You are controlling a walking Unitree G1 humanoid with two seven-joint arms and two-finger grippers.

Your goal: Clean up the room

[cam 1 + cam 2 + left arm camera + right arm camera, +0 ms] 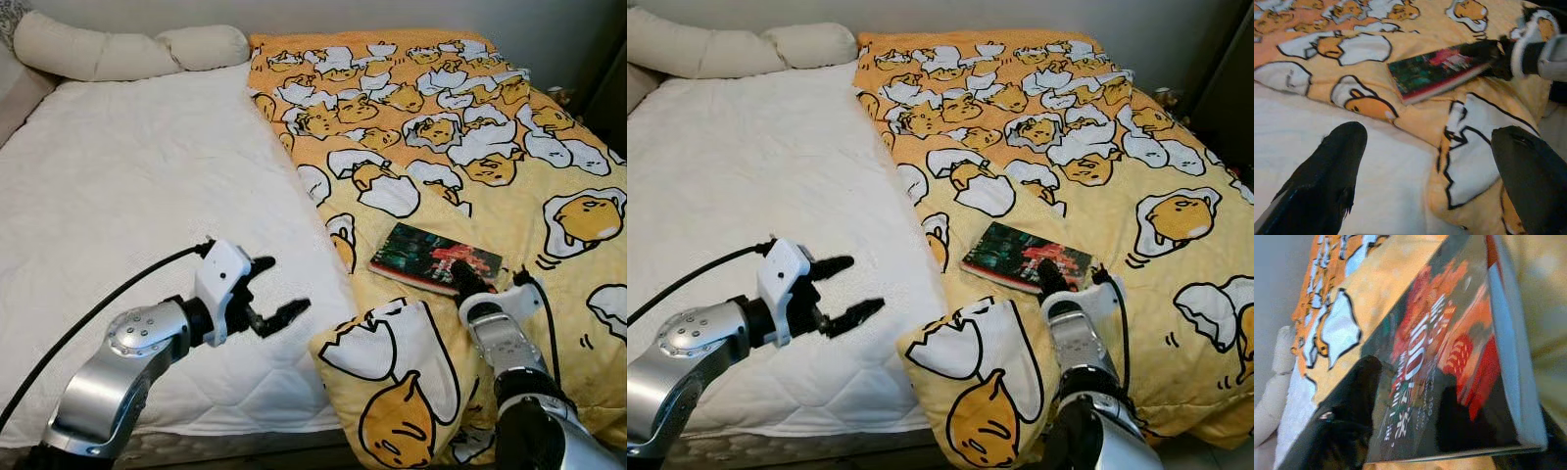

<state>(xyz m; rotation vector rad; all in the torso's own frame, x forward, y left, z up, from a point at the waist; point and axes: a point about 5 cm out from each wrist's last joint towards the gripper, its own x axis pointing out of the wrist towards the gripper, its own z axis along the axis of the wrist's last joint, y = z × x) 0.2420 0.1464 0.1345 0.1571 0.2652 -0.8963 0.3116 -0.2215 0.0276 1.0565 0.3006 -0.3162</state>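
Bed (pixel 137 176) takes up most of the scene: white quilted mattress on the robot's left half, bare. Yellow-orange blanket (pixel 460 117) w/ egg-cartoon print covers the right half; its near corner is folded back into a lump by the bed's front edge. Long cream pillow (pixel 118 49) lies across the head end, against a pale wall. Dark furniture edge at far right, can't make out what.

Book (pixel 434 258) w/ dark glossy cover, red and green print, lies flat on the blanket, near the front edge, just beyond the folded corner.

Right claw (pixel 464 281) is at the book's near right corner. Right wrist view: cover sits between the two black fingers (pixel 1347 416), one above it and one below, so the claw is closed on the book's edge. Book looks flat on the blanket in the head views.

Left claw (pixel 272 292) hovers over the white mattress, near the blanket's edge, fingers spread wide, nothing in it. It points toward the book, well apart from it. Left wrist view: book and right claw lie ahead between its fingers.
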